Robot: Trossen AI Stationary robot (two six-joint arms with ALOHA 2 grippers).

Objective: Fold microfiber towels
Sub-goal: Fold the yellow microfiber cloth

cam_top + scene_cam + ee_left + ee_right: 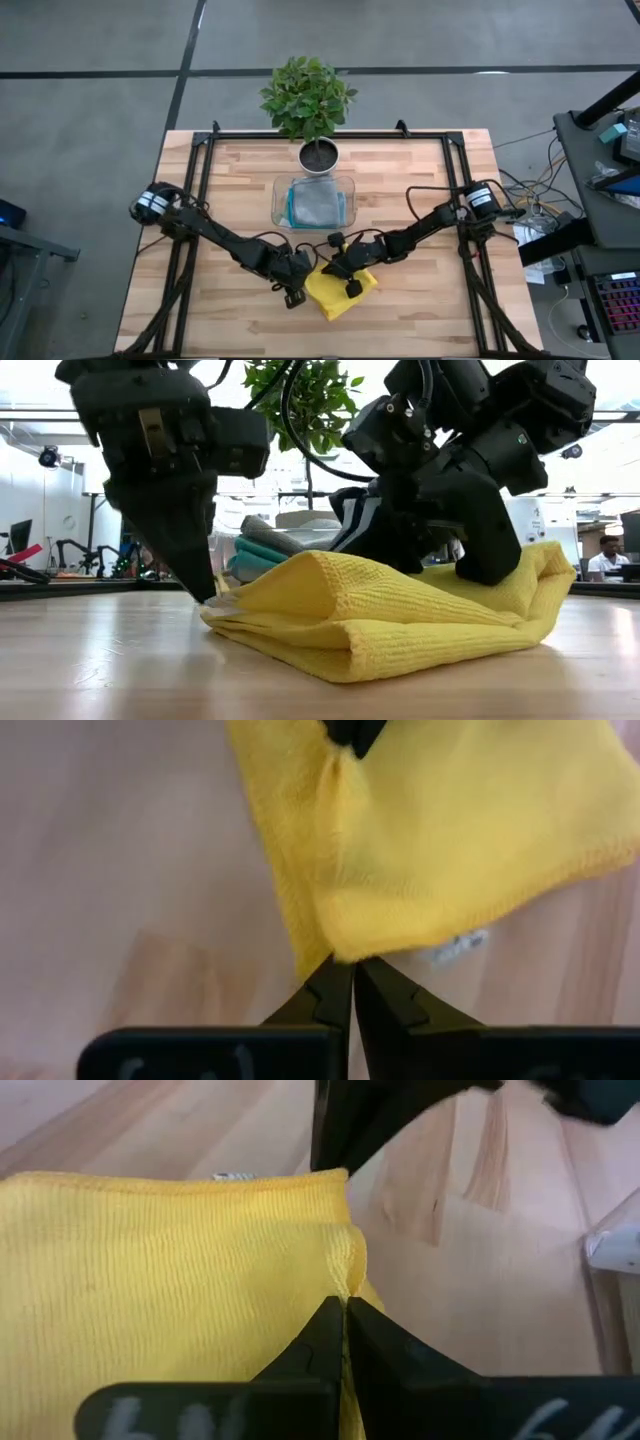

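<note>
A yellow microfiber towel (342,292) lies folded over in several layers on the wooden table near its front edge; it also shows in the low view (400,620). My left gripper (295,296) is shut at the towel's left corner, low on the table. My right gripper (351,282) is shut on the towel's upper layer near its far side. Several folded towels, grey on top of teal (316,205), lie stacked in the clear tray (281,190) behind. My left gripper pinches the towel's left corner (335,952), beside the white label (460,948), at its fingertips. The fingers (200,575) slant steeply down from the left. The corner lies down on the table. My right gripper pinches a puckered edge of the towel's upper layer (350,1280) between its two fingers. The fingers come from the table's right, slanting down. The cloth bulges up around them (320,565), and the lower layers rest on the table.
A potted plant (308,100) stands at the table's far edge, behind the tray. Bare wood lies to the left and right of the towel. A black frame (200,150) runs along the table's sides. A person (605,555) sits far off in the room.
</note>
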